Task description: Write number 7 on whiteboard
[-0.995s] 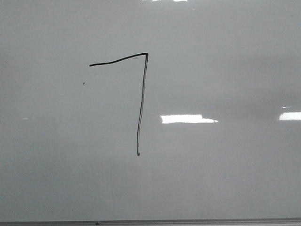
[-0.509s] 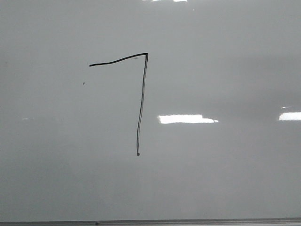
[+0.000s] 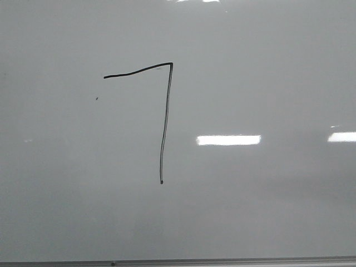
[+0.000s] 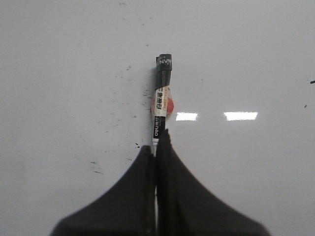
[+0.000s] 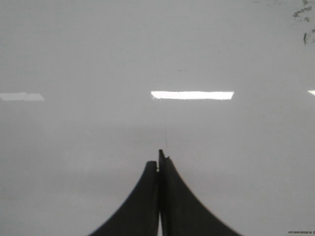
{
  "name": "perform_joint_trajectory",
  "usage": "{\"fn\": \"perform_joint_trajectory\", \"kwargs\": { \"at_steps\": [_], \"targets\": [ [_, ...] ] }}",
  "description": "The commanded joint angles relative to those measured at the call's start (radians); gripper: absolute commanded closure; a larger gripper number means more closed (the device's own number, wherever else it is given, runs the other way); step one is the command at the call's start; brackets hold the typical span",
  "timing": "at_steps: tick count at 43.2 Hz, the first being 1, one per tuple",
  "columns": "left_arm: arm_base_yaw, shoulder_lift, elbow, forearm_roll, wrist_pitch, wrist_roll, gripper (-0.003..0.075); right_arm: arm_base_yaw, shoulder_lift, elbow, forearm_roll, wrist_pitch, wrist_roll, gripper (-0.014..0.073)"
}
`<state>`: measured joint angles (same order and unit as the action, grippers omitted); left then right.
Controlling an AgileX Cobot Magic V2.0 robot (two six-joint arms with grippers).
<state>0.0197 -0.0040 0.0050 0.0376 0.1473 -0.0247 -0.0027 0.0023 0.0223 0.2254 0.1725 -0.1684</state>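
Left wrist view shows the left gripper (image 4: 158, 140) with its two dark fingers (image 4: 179, 196) pressed together with nothing between them; a marker (image 4: 160, 108) is on the whiteboard beyond the fingertips. The marker's black end lies farthest from the fingers, with a white label band and an orange-red patch nearer them. Print on the black end reads something like "NVV", and the lower black band carries small white lettering too fine to make out; the white band has small characters I cannot read. Faint dark specks dot the board on both sides of the marker.

In the right wrist view the right gripper (image 5: 160, 157) has its fingers closed against each other with nothing between them, pointing at bare board with free room all round; a few dark smudges (image 5: 301, 14) sit far off toward one corner.

In the front view neither arm appears. The number 7 (image 3: 164, 119) stands on the board, its wavy top stroke joined to a long downstroke, well clear of the thin grey frame edge (image 3: 222, 260) along the bottom.
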Motion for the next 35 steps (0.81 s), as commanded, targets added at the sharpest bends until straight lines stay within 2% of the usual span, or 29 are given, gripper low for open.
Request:
{"fn": "perform_joint_trajectory", "kwargs": {
  "at_steps": [1, 35],
  "targets": [
    [0.001, -0.015, 0.005, -0.001, -0.083, -0.002, 0.0741, -0.012, -0.029, 0.000, -0.007, -0.058, -0.002, 0.0662],
    [0.001, -0.015, 0.005, -0.001, -0.083, -0.002, 0.0741, -0.012, -0.031, 0.000, -0.007, -0.047, -0.002, 0.0662]
  ]
}}
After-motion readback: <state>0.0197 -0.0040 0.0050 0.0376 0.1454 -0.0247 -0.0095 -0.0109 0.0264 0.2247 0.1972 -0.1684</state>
